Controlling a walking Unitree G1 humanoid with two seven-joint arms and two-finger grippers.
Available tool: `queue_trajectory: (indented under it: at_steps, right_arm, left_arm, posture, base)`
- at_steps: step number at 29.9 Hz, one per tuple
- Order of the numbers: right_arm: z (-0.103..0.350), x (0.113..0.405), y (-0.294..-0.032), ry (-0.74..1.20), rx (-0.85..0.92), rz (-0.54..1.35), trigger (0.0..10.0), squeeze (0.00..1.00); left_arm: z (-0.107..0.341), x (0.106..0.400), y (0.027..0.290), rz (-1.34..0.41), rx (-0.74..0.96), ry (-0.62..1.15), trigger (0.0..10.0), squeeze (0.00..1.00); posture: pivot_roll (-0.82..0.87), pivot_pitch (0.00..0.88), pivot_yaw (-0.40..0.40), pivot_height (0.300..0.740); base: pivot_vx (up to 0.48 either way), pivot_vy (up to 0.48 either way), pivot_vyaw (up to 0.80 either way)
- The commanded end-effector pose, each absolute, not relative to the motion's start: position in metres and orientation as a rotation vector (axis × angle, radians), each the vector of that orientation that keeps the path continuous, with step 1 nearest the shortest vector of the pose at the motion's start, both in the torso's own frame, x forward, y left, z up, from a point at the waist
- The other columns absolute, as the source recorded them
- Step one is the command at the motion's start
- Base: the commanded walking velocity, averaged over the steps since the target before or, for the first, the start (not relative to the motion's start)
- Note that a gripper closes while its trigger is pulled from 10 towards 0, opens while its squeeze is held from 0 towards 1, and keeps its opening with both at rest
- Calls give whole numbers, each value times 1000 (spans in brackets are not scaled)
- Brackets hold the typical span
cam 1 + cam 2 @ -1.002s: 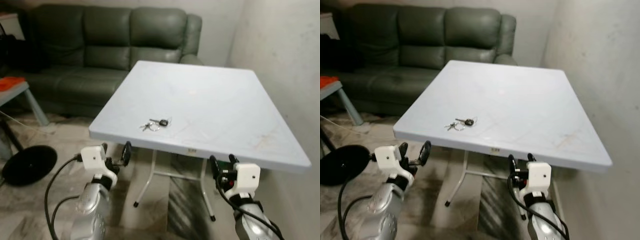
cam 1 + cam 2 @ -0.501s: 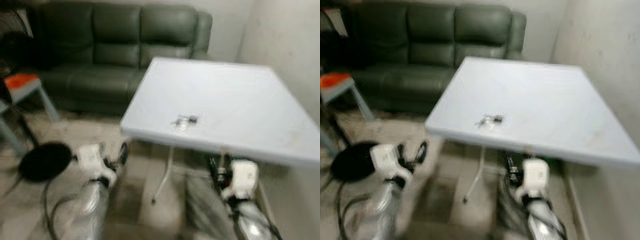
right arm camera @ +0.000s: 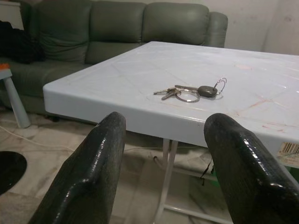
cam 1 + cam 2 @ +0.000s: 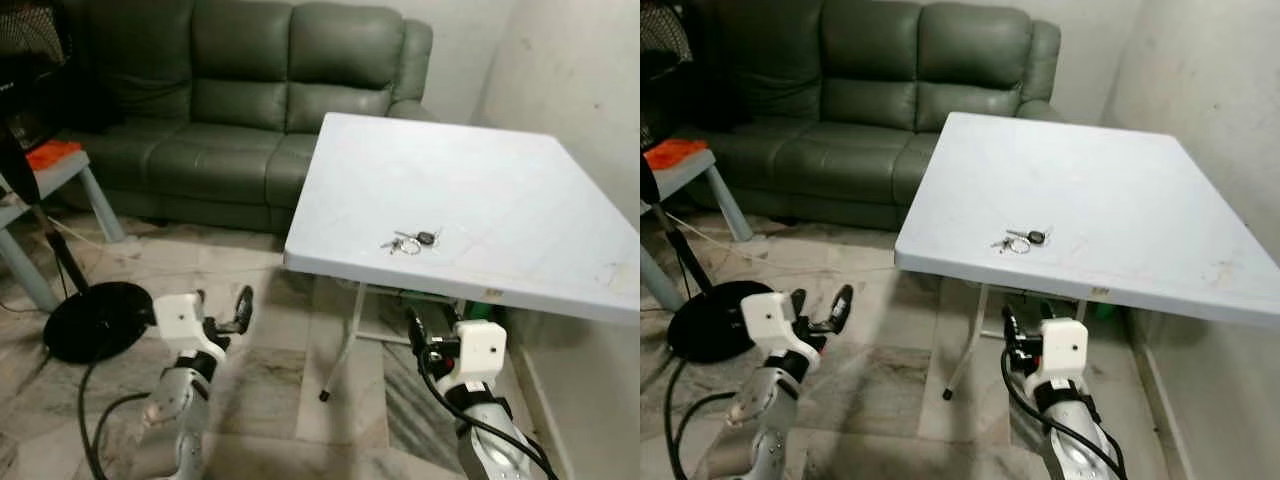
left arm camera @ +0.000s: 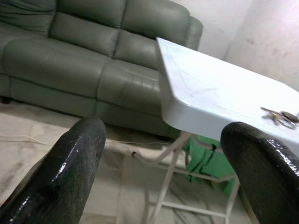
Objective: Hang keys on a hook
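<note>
We are on the approach step: the keys lie right of centre near the tabletop front edge, both tools, left tool and right tool, fingers apart and empty, so next the right must rise and reach over them.

My head views are sharp and evenly lit by soft, diffuse light with no hard-edged shadows. The white square plastic table top is the brightest surface and looks slightly washed out, while the dark green leather sofa carries dull sheen on its cushions and sinks into gloom at its far left. Under the table the marble floor lies in soft shadow. In my wrist views the glossy black fingers sit huge, close and a little soft, with small bright highlights on their rounded tips. The pale wall beyond looks bright and mottled.
</note>
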State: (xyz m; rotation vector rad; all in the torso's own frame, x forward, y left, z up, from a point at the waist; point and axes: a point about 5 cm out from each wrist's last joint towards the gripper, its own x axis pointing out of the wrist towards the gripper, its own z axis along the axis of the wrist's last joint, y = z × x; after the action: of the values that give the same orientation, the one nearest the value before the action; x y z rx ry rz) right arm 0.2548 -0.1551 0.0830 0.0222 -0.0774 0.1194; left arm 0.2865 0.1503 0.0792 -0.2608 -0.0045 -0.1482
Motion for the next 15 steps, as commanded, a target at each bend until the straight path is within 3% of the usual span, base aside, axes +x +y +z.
queue_trajectory:
  at_steps: [1, 8, 15]
  right_arm:
    - [88, 256, -159, -85, 14, 110, 10000, 0]
    - [87, 256, -161, -77, 12, 103, 10000, 0]
    - [87, 255, -160, -76, 8, 110, 10000, 0]
  left_arm:
    - [80, 286, 150, -166, -243, -1, 10000, 0]
    - [80, 285, 150, -173, -254, 2, 10000, 0]
    - [79, 284, 148, -181, -262, 7, 10000, 0]
  posture:
    - [-27, 0, -48, 740]
    - [-28, 0, -50, 740]
    - [-28, 0, -53, 740]
  base:
    - [0, 0, 0]
    - [0, 0, 0]
    - [309, 0, 0]
